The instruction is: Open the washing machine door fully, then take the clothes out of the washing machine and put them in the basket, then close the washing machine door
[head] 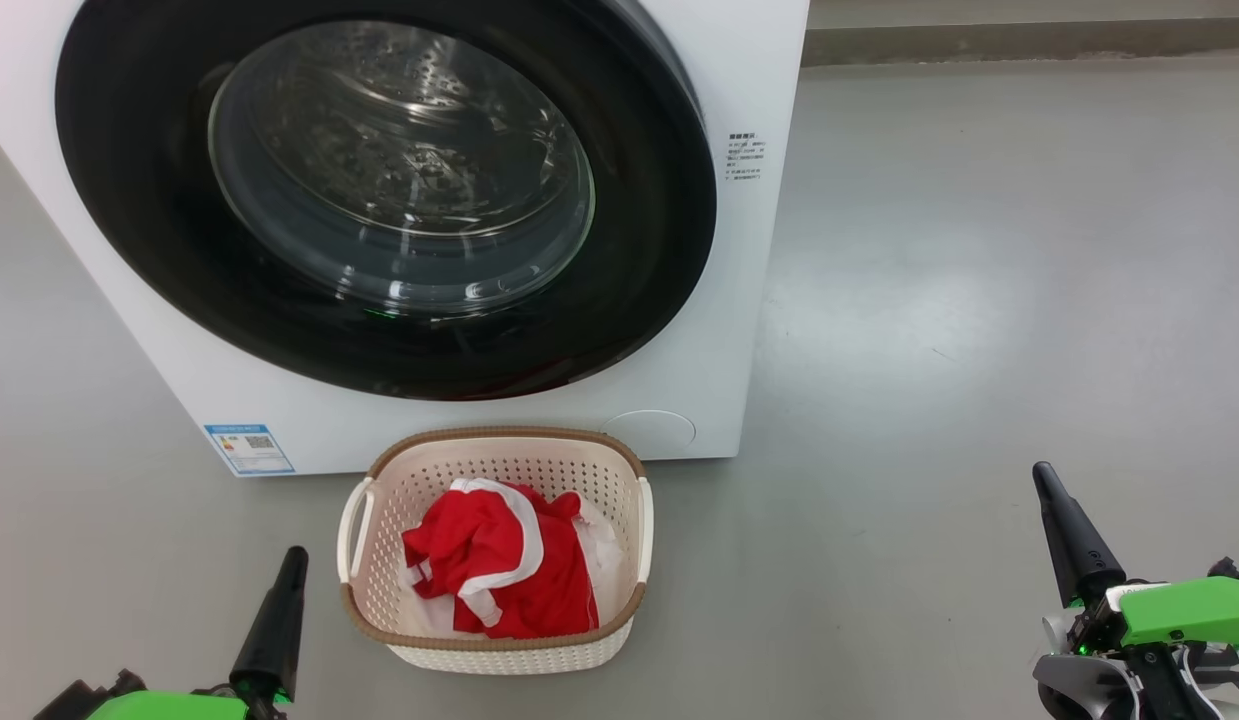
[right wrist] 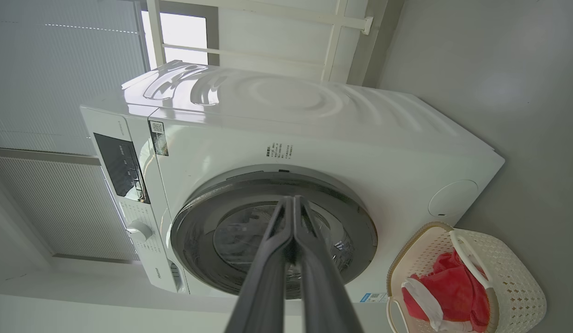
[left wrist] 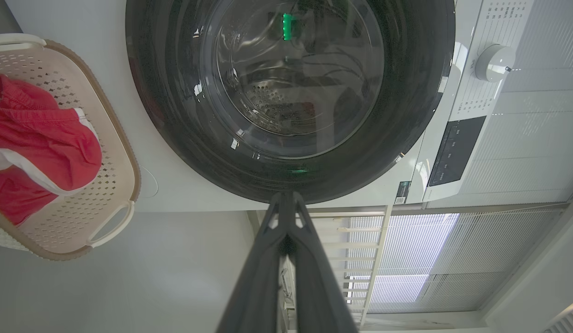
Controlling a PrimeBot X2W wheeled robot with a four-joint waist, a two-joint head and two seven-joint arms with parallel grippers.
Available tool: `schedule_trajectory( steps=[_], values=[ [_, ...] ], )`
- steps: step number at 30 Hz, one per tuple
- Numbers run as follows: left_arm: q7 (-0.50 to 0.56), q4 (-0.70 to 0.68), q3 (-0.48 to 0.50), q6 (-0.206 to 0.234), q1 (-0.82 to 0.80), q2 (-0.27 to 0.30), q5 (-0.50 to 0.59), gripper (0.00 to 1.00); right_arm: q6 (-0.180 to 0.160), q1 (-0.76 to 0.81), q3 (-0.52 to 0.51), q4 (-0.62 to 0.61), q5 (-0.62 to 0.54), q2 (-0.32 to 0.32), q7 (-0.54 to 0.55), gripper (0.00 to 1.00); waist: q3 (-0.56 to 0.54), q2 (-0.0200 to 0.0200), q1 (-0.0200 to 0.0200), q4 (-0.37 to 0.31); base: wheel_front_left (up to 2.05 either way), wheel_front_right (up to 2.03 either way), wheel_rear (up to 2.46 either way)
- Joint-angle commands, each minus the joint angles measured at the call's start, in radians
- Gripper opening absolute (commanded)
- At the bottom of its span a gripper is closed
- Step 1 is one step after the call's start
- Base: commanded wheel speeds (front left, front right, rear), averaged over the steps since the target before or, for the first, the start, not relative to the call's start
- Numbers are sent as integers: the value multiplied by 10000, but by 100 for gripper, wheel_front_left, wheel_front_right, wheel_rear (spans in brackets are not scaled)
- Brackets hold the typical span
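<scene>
The white washing machine (head: pixel 749 260) fills the upper left of the head view, and its round black-rimmed door (head: pixel 129 180) lies shut flat against the front. Through the glass only the bare steel drum shows. On the floor right in front stands the cream basket (head: pixel 499 445) with the red and white clothes (head: pixel 504 565) piled inside. My left gripper (head: pixel 294 560) is shut and empty, low at the basket's left. Far out to the right, my right gripper (head: pixel 1042 475) is shut and empty too. Both wrist views look along closed fingers at the door (left wrist: pixel 406 115) (right wrist: pixel 360 231).
Bare grey floor (head: pixel 979 300) spreads to the right of the machine and around the basket. A dark skirting strip (head: pixel 1029 40) runs along the back wall. The left wrist view also takes in the control panel (left wrist: pixel 452 148) and a dial (left wrist: pixel 494 62).
</scene>
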Motion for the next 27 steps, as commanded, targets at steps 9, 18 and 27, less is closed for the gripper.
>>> schedule_trajectory(
  steps=[9, 18, 27],
  values=[
    [54, -190, 325, -69, -403, 112, -60, 0, -6, -422, 171, -259, -38, -62, 32, 0, 0, -1, 0, 0, 0, 0, 0],
    [53, -190, 325, -69, -402, 112, -61, 0, -6, -423, 158, -258, -49, -53, 43, 0, 0, -1, 0, 0, 0, 0, 0],
    [53, -190, 324, -69, -402, 112, -61, 0, -6, -424, 145, -258, -59, -44, 53, 0, 0, -1, 0, 0, 0, 0, 0]
  ],
)
